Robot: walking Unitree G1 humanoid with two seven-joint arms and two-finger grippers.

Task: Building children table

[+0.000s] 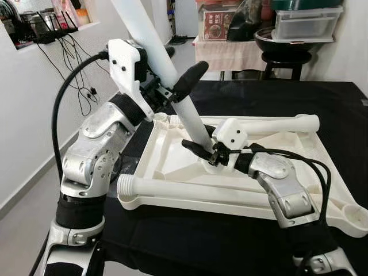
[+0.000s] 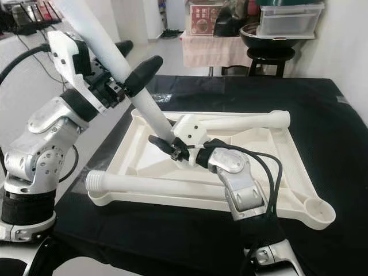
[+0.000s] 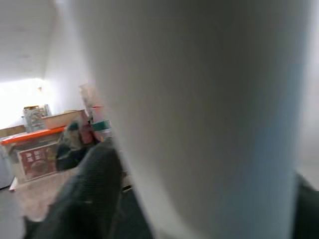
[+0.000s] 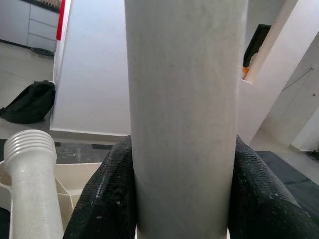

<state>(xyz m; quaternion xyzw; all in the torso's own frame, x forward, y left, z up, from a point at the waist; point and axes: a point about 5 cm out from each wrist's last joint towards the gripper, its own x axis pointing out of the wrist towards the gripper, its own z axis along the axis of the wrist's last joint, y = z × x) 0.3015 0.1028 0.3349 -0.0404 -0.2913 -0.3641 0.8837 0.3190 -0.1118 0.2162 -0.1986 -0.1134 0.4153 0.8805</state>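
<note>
A white children's table top [image 1: 172, 150] lies upside down on the black table. One white leg [image 1: 190, 115] is held tilted, with its lower end at the middle of the table top. My left gripper [image 2: 141, 54] is open around its upper part, and the leg [image 3: 199, 114] shows close beside a black finger [image 3: 84, 194]. My right gripper [image 1: 205, 150] is shut on its lower end, the leg [image 4: 182, 114] sitting between both pads. Two more legs lie on the table top, one along the front [image 1: 190, 190] and one along the back [image 1: 282, 123].
The black-covered table [image 1: 322, 103] drops off on the left to a pale floor [image 1: 23, 218] and a white wall with hanging cables [image 1: 75, 75]. Behind it stand a stool with a black bowl [image 1: 284, 43] and plastic boxes [image 1: 305, 20].
</note>
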